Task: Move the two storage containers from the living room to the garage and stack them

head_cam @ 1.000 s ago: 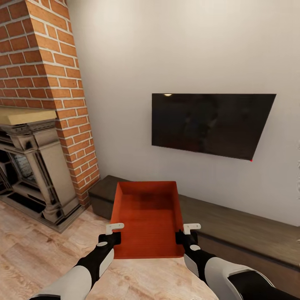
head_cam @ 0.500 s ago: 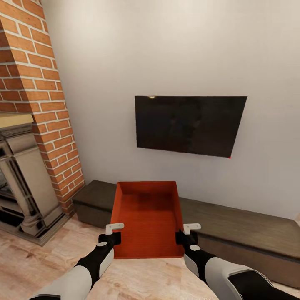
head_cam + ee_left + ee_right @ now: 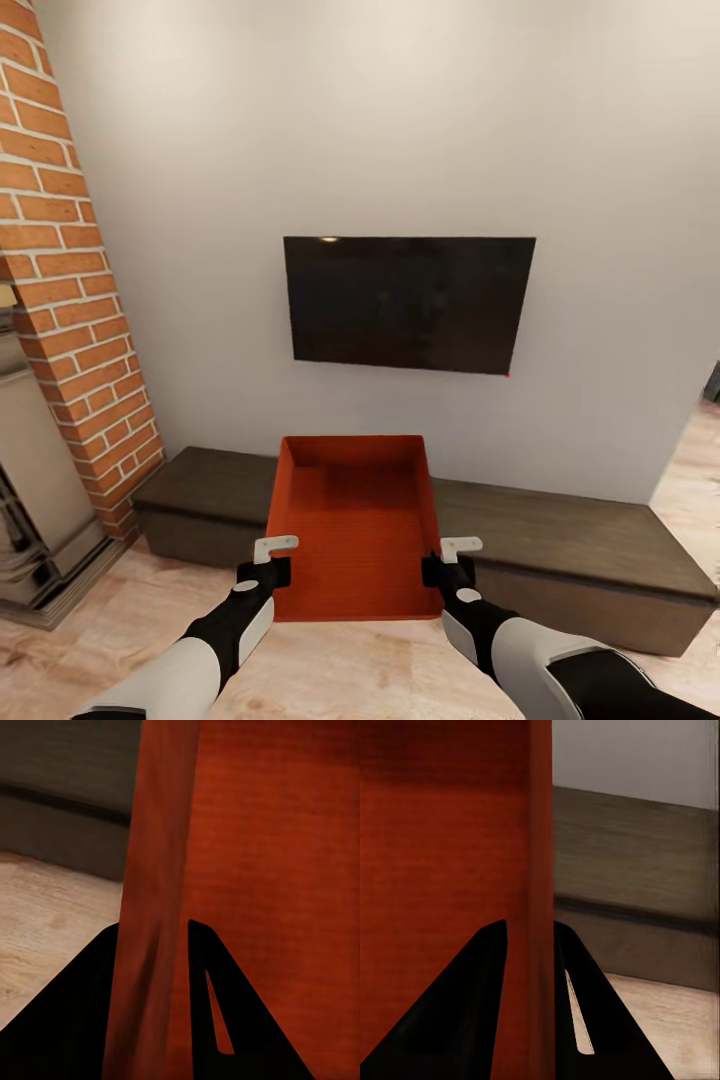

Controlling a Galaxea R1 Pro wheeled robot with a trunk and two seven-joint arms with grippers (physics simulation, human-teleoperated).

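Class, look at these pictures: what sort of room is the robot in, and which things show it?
Most likely a living room: a black TV hangs on the cream wall above a low dark bench, beside a red-brick fireplace, over light wood-plank flooring.

Light: you get soft, even brightness on the wall.
Glare: small spot on the TV.
Focus: your wrist views look blurry.

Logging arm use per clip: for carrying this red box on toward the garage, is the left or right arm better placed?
Neither alone. The left gripper clamps the container's left wall, the right gripper its right wall, jaws straddling each wall. Both should probably keep holding together.
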